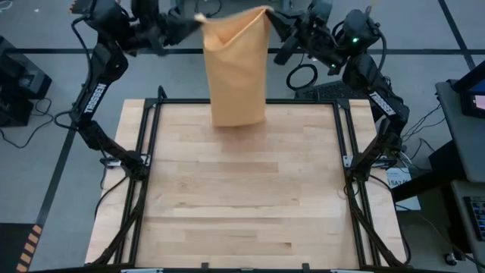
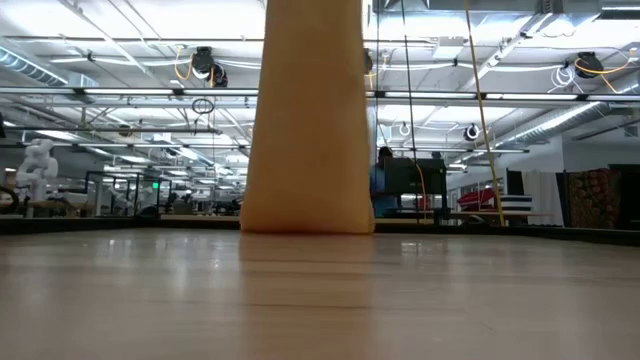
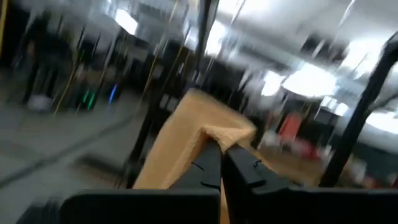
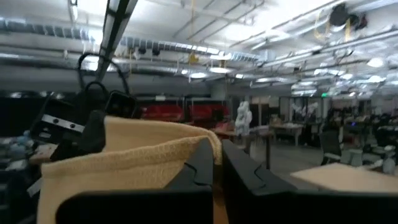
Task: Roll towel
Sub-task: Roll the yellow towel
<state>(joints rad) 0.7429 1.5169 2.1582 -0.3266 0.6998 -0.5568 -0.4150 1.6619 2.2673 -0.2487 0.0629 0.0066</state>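
The orange-yellow towel [image 1: 236, 68] hangs high over the table's far edge, held up by its two top corners. Its lower edge [image 2: 306, 222] reaches down to the wooden tabletop [image 1: 242, 197]. My left gripper [image 1: 198, 21] is shut on the towel's top left corner. My right gripper [image 1: 270, 17] is shut on its top right corner. The towel also shows in the left wrist view [image 3: 180, 143] and in the right wrist view [image 4: 124, 162]. My left gripper pinches the towel's top left corner [image 3: 219, 138] between its two fingers, coming level from the table's left. The towel hangs below the fingers. My right gripper pinches the towel's top right corner [image 4: 205, 144] between its two fingers, coming level from the table's right. The top edge sags slack between the two grippers.
A black metal frame [image 1: 151, 114] runs along the table's far edge and both sides. Cables [image 1: 303, 76] lie behind the far edge. The wooden top in front of the towel is bare wood.
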